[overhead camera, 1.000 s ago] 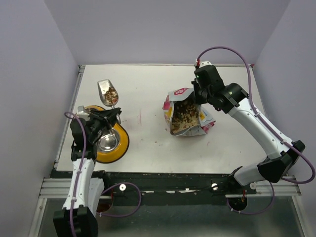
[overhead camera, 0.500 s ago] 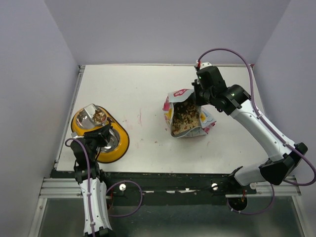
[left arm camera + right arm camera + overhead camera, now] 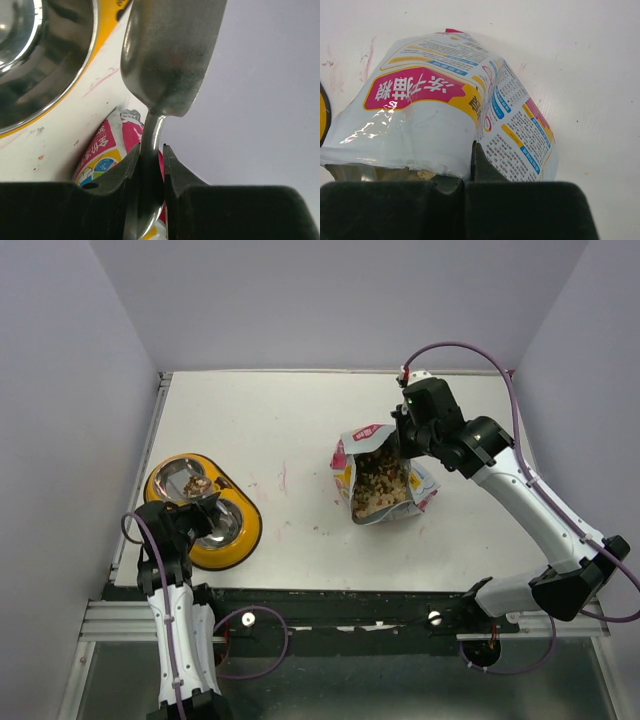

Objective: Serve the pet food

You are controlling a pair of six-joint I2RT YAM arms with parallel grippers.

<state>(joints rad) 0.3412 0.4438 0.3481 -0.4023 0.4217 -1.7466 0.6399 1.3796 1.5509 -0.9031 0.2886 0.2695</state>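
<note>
One bag of pet food, one scoop (gripped), one two-bowl feeder.

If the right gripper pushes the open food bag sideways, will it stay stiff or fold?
Probably it folds: the bag is thin, creased film, crumpled where the right gripper pinches its rim. Loaded with kibble, it may sag and spill.

Robot lab test cell
Plain walls box in a white bench; arms bolted to a metal rail.
</note>
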